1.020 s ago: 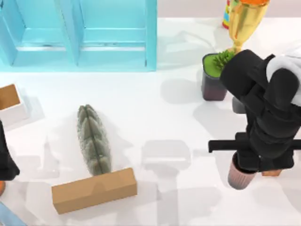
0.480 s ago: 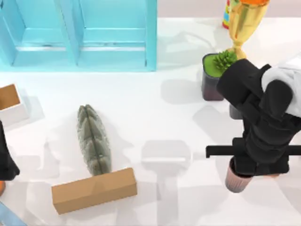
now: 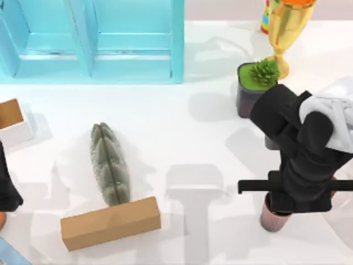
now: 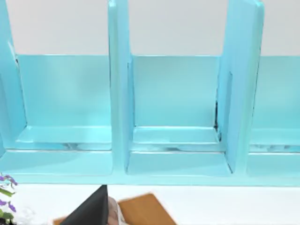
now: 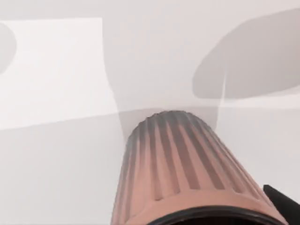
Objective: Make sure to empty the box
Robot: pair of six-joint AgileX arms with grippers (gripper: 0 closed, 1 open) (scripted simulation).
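The right gripper [image 3: 276, 212] hangs over the right side of the table, pinching a ribbed pinkish pot [image 3: 271, 218] whose lower part shows beneath the black wrist in the top view. In the right wrist view the same pot [image 5: 180, 164] runs away from the camera with its fluted wall tapering toward the white table [image 5: 56, 159]; a dark finger [image 5: 283, 199] sits at its rim. Whether the pot's base touches the table or hangs just above it cannot be told.

The left arm [image 3: 8, 185] is parked at the left edge of the table. Its wrist camera looks at the blue shelf [image 4: 173, 117], with a dark finger [image 4: 91, 211] low in that picture; whether those fingers are spread or pressed together cannot be told.

The brown box [image 3: 110, 223] lies on its side near the front of the table, left of centre. A grey-green ridged cactus-like thing [image 3: 110, 164] lies flat on the table, one end touching or just beside the box's long side.

Behind the right arm stand a dark pot with a green plant [image 3: 253, 88] and a gold cup [image 3: 288, 30]. The blue shelf [image 3: 94, 38] fills the far left, and a small white tray with a brown inside [image 3: 14, 121] sits at the left edge.
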